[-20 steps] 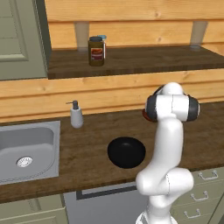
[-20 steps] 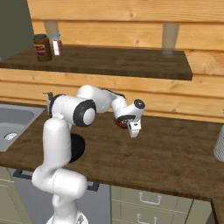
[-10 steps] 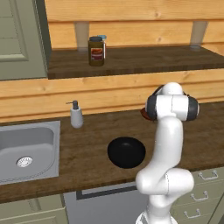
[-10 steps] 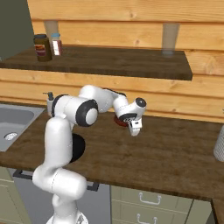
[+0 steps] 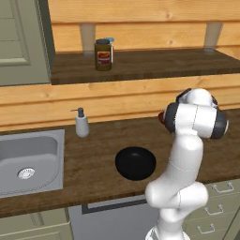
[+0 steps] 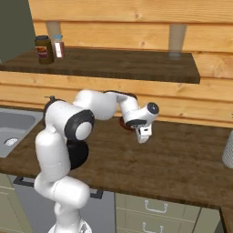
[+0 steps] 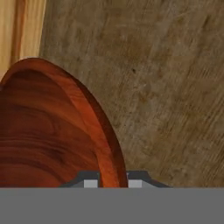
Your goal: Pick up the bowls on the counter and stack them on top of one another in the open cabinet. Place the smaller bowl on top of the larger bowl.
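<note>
Two fingers of the pincer (image 7: 113, 183) clamp the smaller bowl's (image 7: 52, 131) rim above the counter (image 7: 166, 87).

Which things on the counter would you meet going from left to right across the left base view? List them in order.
Sink → soap dispenser → larger bowl → robot arm.

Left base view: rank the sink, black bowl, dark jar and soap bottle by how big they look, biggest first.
1. sink
2. black bowl
3. soap bottle and dark jar: they look alike, and the jar sits farther back on the shelf, so I won't rank them.
</note>
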Controlling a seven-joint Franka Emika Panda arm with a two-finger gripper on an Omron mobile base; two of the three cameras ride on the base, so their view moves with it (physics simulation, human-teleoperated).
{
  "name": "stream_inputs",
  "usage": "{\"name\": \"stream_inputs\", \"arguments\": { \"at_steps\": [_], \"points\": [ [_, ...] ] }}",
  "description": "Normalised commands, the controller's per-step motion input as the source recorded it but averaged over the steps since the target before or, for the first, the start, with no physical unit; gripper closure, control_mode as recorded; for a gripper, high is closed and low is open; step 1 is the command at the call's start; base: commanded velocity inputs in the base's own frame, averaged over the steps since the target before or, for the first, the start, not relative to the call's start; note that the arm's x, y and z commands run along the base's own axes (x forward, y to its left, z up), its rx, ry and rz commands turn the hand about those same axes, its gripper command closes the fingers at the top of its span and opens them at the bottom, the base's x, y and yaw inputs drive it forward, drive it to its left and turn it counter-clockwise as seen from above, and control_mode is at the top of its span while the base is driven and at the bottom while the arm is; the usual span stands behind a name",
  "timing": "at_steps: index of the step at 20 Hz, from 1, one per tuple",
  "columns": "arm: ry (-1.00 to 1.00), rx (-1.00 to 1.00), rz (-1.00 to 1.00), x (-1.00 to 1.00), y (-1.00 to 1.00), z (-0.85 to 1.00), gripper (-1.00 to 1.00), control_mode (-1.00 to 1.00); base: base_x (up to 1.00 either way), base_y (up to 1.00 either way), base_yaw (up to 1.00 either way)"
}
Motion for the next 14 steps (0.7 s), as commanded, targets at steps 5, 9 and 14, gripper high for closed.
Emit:
{"name": "stream_inputs", "arguments": {
  "at_steps": [5,9,14],
  "points": [
    [-0.2,0.07,0.01,-1.0,-0.13,0.96,1.0,-1.0,0.0,0.0,0.0],
    [-0.09,0.0,0.16,-1.0,0.29,0.59,1.0,-1.0,0.0,0.0,0.0],
    [0.0,-0.06,0.26,-1.0,0.98,0.13,1.0,-1.0,0.0,0.0,0.0]
  ]
}}
